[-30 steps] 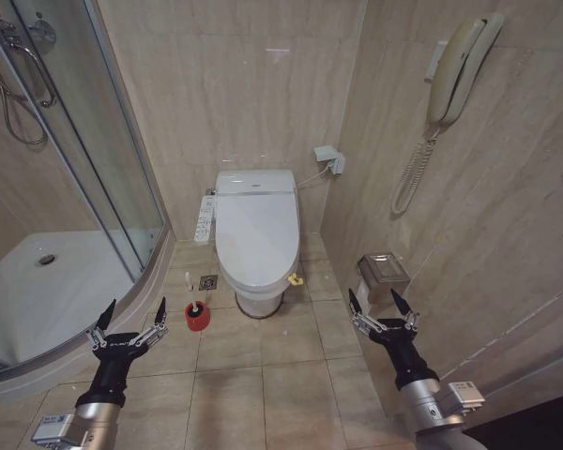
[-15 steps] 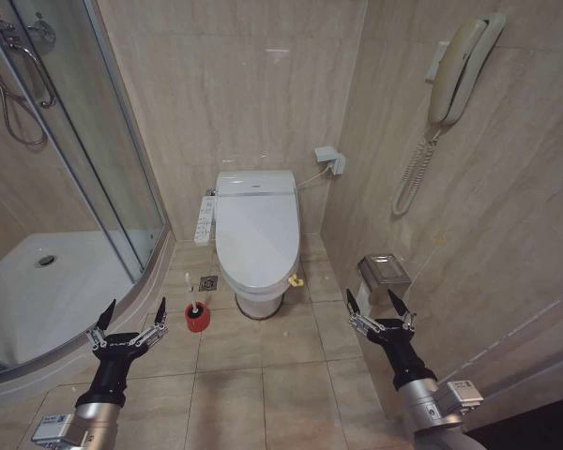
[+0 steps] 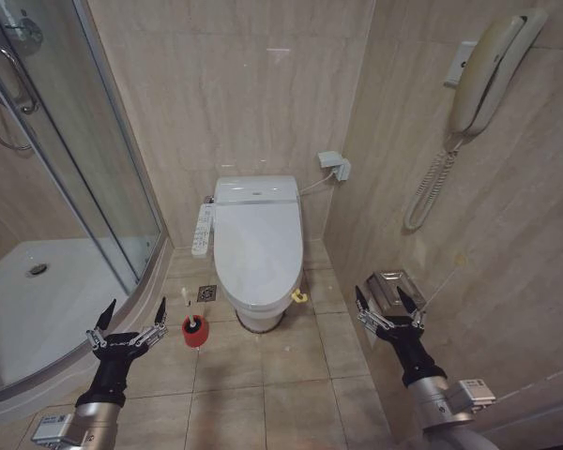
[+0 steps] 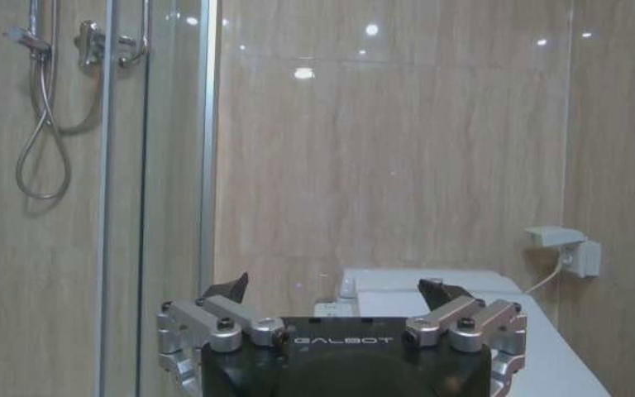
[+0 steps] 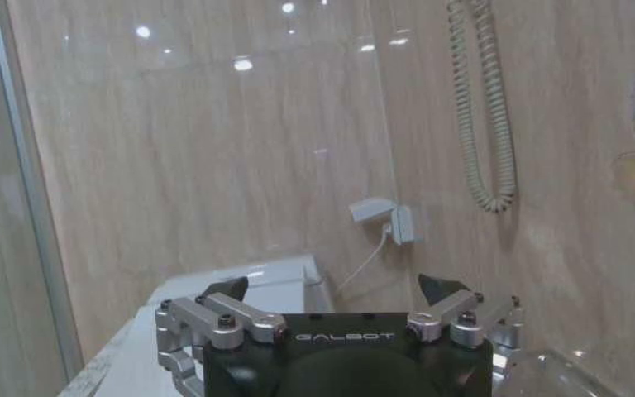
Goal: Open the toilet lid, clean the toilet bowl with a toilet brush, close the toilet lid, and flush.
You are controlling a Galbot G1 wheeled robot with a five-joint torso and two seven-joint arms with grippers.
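- Your toilet lid [image 3: 258, 246] is down over the toilet bowl [image 3: 259, 317], against the back wall, with its yellow loop tag [image 3: 299, 296] at the right edge.
- The toilet brush [image 3: 190, 309] stands in its red cup holder [image 3: 195, 332] on the floor tiles [image 3: 291, 375], just left of the bowl.
- Your left gripper [image 3: 129, 316] hovers low near the shower enclosure [image 3: 56, 281], fingers spread, holding nothing.
- Your right gripper [image 3: 387, 302] hovers by the right wall, fingers spread, empty.
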